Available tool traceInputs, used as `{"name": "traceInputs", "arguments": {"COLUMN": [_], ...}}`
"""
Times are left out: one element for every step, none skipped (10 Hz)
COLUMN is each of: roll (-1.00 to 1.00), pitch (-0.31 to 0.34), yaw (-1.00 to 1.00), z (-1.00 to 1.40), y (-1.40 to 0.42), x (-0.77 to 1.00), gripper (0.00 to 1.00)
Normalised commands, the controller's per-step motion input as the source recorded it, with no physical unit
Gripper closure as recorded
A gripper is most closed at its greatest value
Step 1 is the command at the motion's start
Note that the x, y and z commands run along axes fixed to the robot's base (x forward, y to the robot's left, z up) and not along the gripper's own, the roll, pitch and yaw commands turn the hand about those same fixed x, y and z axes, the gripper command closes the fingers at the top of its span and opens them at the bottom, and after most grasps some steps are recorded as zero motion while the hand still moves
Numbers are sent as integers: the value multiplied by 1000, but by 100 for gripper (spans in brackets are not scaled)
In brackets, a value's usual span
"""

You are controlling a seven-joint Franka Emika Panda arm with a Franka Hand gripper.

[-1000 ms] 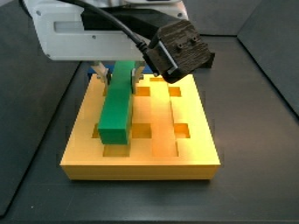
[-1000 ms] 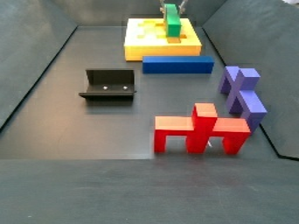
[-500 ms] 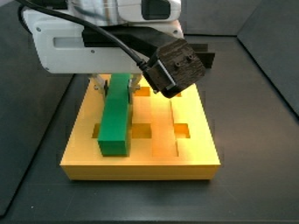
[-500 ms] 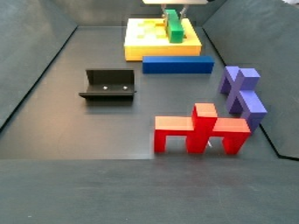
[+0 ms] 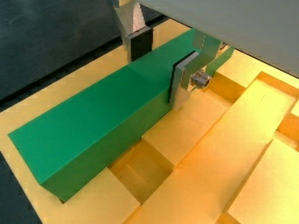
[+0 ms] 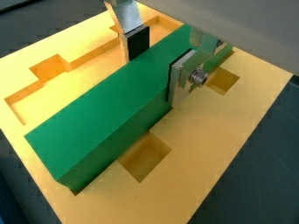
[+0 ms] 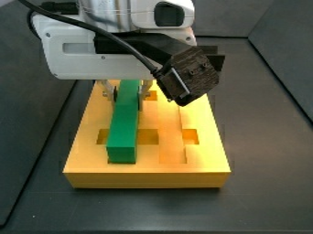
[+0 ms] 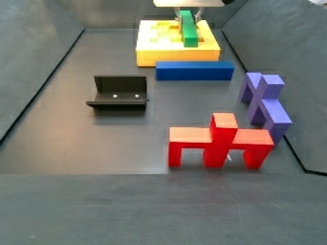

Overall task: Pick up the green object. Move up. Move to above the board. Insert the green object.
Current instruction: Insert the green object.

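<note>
The green object (image 7: pixel 123 123) is a long bright-green bar lying lengthwise along a groove of the orange-yellow board (image 7: pixel 184 166). Its underside sits at the mouth of the groove. My gripper (image 5: pixel 160 77) is right above the board and is shut across the bar's far half. One dark pad (image 5: pixel 138 44) is against one long side and a silver finger plate (image 5: pixel 184 79) against the other. The same grip shows in a wrist view (image 6: pixel 158 76). In a side view the bar (image 8: pixel 189 29) lies on the board (image 8: pixel 160 53) at the far end of the floor.
A flat blue bar (image 8: pixel 194 70) lies against the board's near edge. The black fixture (image 8: pixel 119 93) stands to the left, a purple piece (image 8: pixel 265 99) at the right, and a red branched piece (image 8: pixel 220 142) nearer the front. Dark walls ring the floor.
My gripper has come down with the green bar. The bar has levelled out and come down to the board's groove.
</note>
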Motion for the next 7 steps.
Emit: {"name": "traceInputs", "arguments": {"roll": [-24, 0, 31, 74, 59, 53, 0], "pitch": [-41, -9, 0, 43, 34, 10, 0], "yaw": [0, 0, 0, -323, -331, -220, 0], "z": [-266, -191, -183, -146, -111, -91, 0], "y": [0, 0, 0, 0, 0, 0, 0], "x": [0, 0, 77, 0, 0, 0, 0], "gripper": [100, 100, 100, 100, 100, 100, 100]}}
